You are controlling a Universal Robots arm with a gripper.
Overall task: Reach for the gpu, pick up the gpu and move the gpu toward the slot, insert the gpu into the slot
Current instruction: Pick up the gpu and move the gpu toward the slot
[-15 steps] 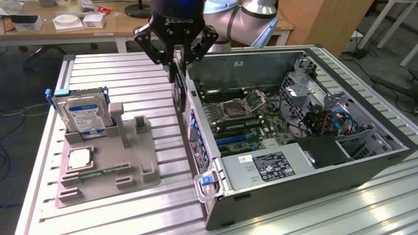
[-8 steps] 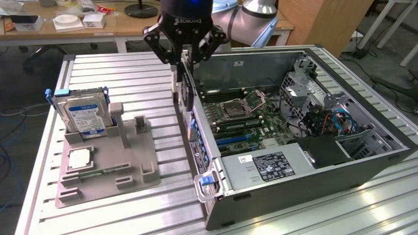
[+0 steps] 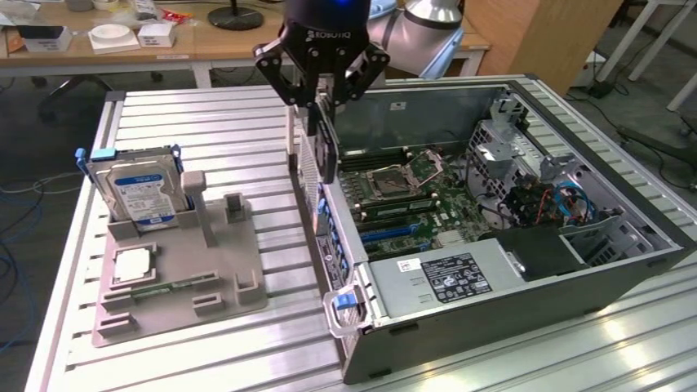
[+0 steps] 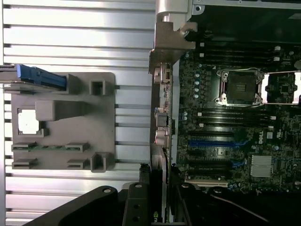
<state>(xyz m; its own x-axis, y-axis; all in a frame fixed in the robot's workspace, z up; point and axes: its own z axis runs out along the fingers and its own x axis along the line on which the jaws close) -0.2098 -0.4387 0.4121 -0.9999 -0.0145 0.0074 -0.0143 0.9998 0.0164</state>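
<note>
Gripping the gpu [image 3: 313,155], the claw [image 3: 322,104] hangs above the case [image 3: 490,302] wall's edge.

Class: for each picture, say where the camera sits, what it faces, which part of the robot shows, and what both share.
Exterior view: raised off the arm, looking down on the table, computer case and grey holder; the gripper shows, jaws closed on the gpu.
Wrist view: on the wrist, looking straight down over the case's wall; the jaws flank the gpu's edge.
Shared: gpu, motherboard, grey holder, hard drive.
</note>
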